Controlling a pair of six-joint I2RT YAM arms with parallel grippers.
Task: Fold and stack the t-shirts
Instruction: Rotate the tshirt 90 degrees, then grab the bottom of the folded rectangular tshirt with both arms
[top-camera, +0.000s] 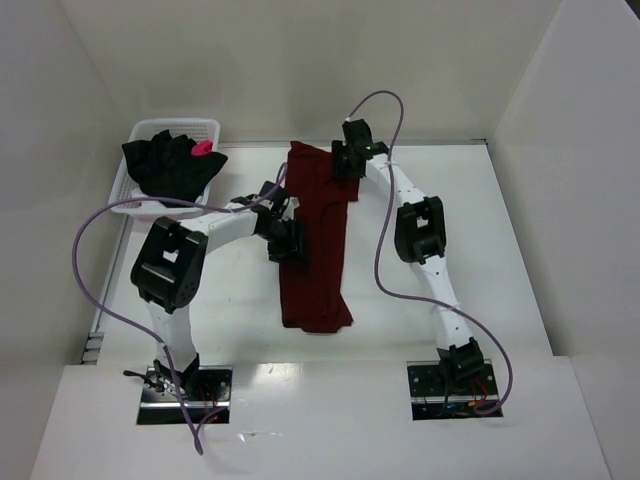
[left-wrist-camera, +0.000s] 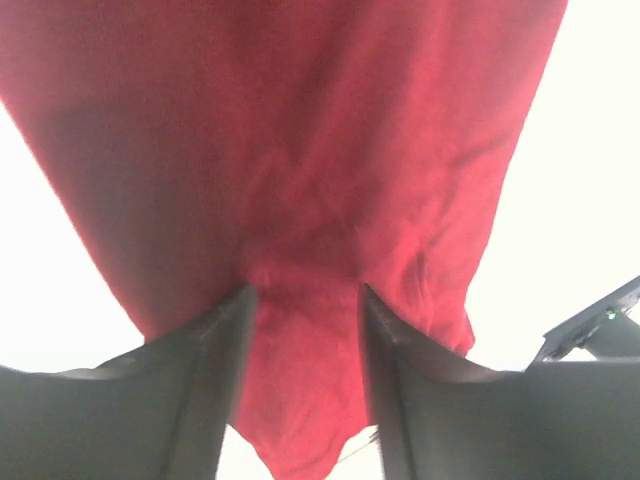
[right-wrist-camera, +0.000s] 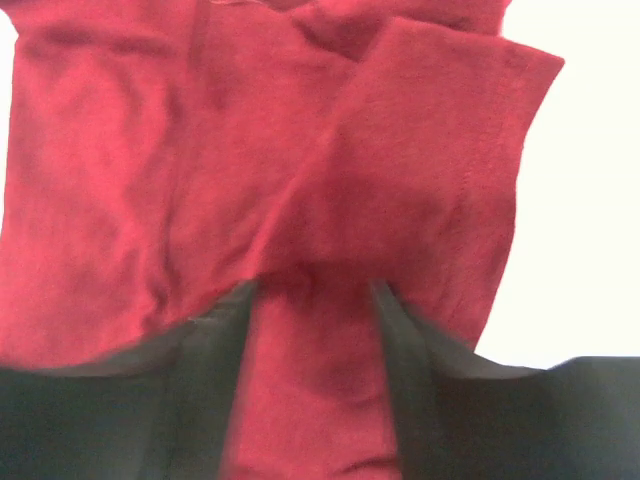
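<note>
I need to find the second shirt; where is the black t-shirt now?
In the top view, the black t-shirt lies in the white basket at the table's far left, left of the maroon t-shirt.

We can read no text, label, brand or number in any view. The only mark we find is a small pink patch (top-camera: 202, 147) on the black t-shirt (top-camera: 172, 165), too small to make out.

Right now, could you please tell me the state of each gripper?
Left gripper: jaws parted, maroon t-shirt lying between them, not clamped.
Right gripper: jaws parted over the same shirt, not clamped.
</note>
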